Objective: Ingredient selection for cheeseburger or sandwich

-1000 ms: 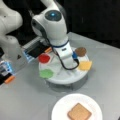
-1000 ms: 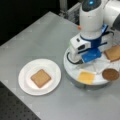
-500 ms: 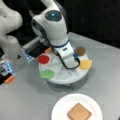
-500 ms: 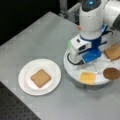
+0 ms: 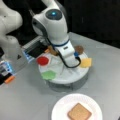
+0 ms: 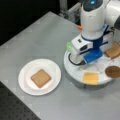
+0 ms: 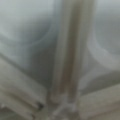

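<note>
One toast on plate: we see a single tan toast square (image 5: 79, 114) lying flat near the middle of the white paper plate (image 6: 25, 86), with bare plate rim all round it; nothing is stacked on it.
Open room: the grey counter (image 6: 40, 37) lies bare between the plate and the round white tray (image 5: 62, 78), and widely toward a front view's left.
Tray edges: the yellow cheese square (image 6: 90, 78) sits at the tray's rim nearest the plate side, the dark brown patty (image 6: 113, 72) just beside it at the rim, and the second toast square (image 6: 113, 51) farther back.
Other ingredients: the red tomato round (image 5: 42, 60) and green lettuce disc (image 5: 48, 74) lie apart on the tray's opposite side.
Tool: the tool (image 5: 71, 62) is down over the tray's middle, among the ingredients; its jaws are apart; we cannot tell whether it touches anything.
Wrist view: perhaps a tray divider, close up; we cannot say more.
In the way: the arm's white body hides the tray's centre; a white stand (image 5: 10, 45) and an orange-tipped object (image 5: 9, 79) sit at the counter's edge.
</note>
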Robot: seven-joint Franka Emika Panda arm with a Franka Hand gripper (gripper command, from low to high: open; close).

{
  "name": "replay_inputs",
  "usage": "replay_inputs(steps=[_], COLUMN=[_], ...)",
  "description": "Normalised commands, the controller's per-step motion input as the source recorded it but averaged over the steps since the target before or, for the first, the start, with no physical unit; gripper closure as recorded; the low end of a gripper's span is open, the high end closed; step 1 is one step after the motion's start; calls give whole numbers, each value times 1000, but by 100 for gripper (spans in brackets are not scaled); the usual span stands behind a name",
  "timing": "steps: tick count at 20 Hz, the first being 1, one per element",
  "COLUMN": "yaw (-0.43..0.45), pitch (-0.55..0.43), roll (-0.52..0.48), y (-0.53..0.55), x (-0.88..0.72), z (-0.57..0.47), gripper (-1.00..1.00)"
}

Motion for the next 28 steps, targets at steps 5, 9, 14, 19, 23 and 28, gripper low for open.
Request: replay_inputs(steps=[5,9,14,19,23,28], yaw=[-156,-365,-407,-370,-307,-196], pitch=[23,112,129,217,312,395], roll=[133,47,-40,-48,50,198], y=[147,107,120,79,-123,-484], x=[-141,-200,-188,-8,218,410], z=[111,264,372,381,443,468], gripper=[-100,-100,-100,-100,-100,-100])
